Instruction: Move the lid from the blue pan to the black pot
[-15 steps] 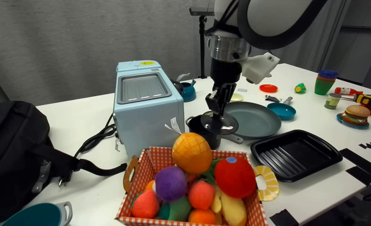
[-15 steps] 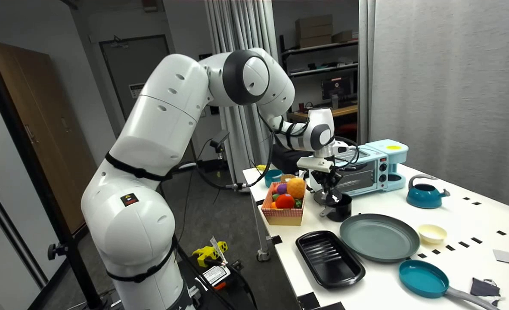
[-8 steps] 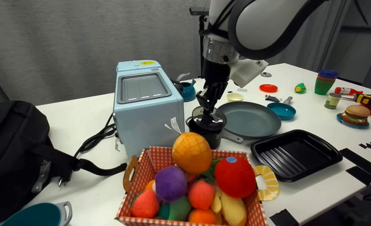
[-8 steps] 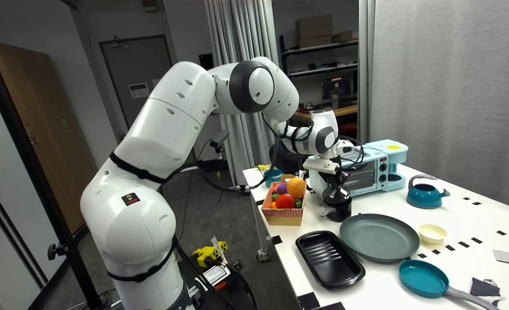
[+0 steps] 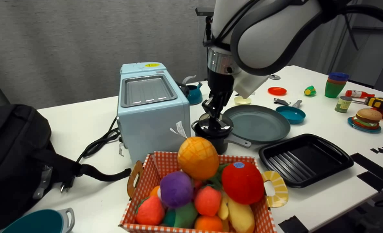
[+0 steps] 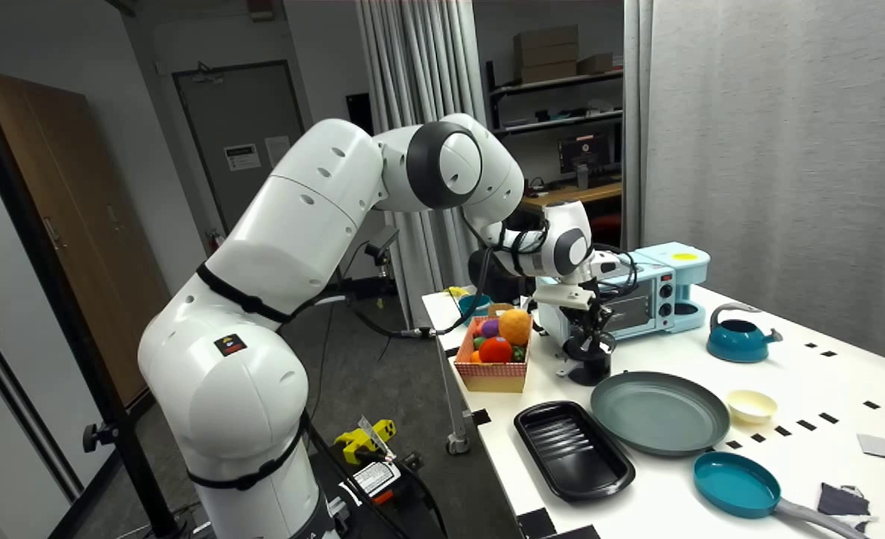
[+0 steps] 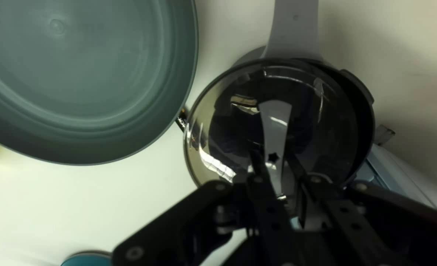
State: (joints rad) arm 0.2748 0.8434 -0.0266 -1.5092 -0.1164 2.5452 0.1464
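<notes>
Lid [image 7: 301,123] is covering most of the black pot [image 7: 365,118], right of centre in the wrist view, gripper [image 7: 275,159] clamping the lid, blue pan [image 6: 737,486] lying lower right in an exterior view.

Grey curtain [image 6: 424,60] (hanging in folds) | dark floor [image 6: 420,367] | brown cabinet [image 6: 105,180]

1. We find the table [image 5: 91,200] evenly bright in both exterior views; the cabinet [image 6: 68,195], at left in an exterior view, is dim.
2. In the wrist view we record hard glare on the lid [image 7: 240,129], the table bright at left, shadowed at right.
3. There we note the gripper [image 7: 275,162] dark and out of focus.
4. We cannot read the can [image 5: 342,105], its print blurred.
</notes>
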